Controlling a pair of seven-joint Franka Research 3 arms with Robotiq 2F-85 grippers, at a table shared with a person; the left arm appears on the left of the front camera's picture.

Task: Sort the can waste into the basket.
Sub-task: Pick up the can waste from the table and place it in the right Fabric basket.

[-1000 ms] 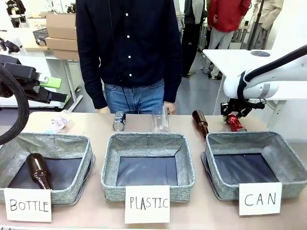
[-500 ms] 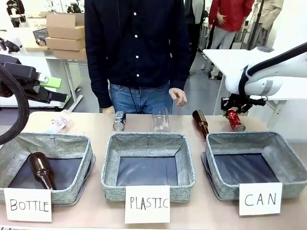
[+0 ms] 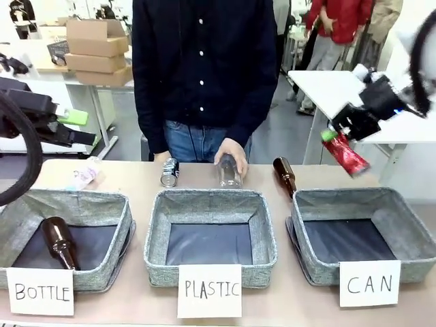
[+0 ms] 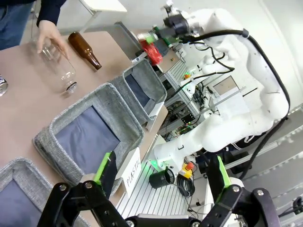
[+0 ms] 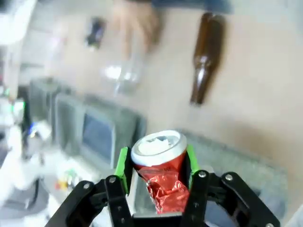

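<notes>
carrying the crushed red metal can (image 3: pixel 349 154), clamped in the right tool (image 3: pixel 335 138), above the far right corner of the table (image 3: pixel 129 178), calls for lowering it over the middle of the grey woven basket signed "can" (image 3: pixel 409 208) before letting go, lest it bounce out. the left tool (image 4: pixel 163 169) hangs apart, empty.

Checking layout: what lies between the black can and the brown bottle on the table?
A clear plastic bottle held by the person's hand, per the front view.

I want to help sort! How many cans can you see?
2. The red can is held in the right gripper, in the air by the CAN basket. The black and silver can lies on the table behind the PLASTIC basket. None looks hidden.
</notes>
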